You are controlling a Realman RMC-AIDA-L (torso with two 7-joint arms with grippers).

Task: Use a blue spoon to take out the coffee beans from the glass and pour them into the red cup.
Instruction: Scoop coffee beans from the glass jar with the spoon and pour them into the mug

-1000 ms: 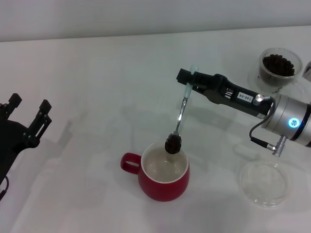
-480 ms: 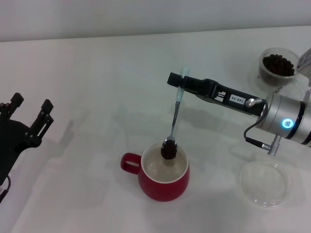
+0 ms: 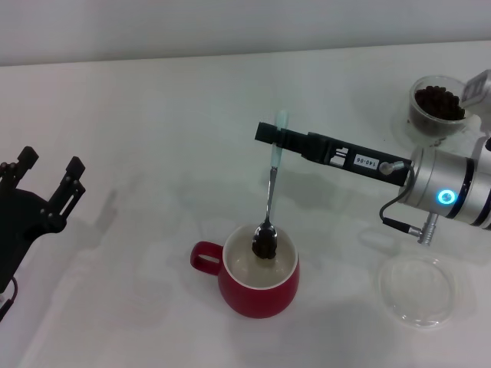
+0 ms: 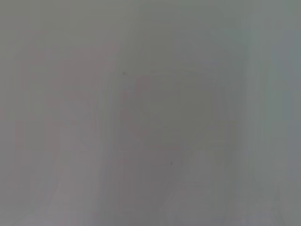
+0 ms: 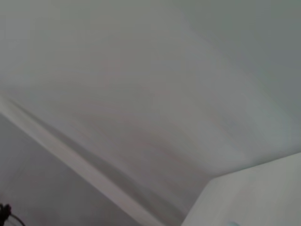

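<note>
Right gripper (image 3: 278, 138) at upper centre of the head view, clamped on the pale handle of the spoon (image 3: 271, 192). Spoon hanging almost upright, bowl down, heaped with beans (image 3: 265, 244) and sitting just inside the mouth of the red cup (image 3: 257, 287). Cup at lower centre on the white table (image 3: 153, 138), loop handle pointing toward frame left. Right arm reaching in from the right edge, with a blue light glowing on its silver wrist. Glass (image 3: 437, 106) at upper right, near the frame edge, holding more dark beans. Flat clear dish (image 3: 416, 290) at lower right, well apart from the cup. Left gripper (image 3: 47, 184) at the left edge, fingers apart, holding nothing, well away from everything. Wrist views: only blank pale surfaces, with a dark speck in one corner of the right one.
</note>
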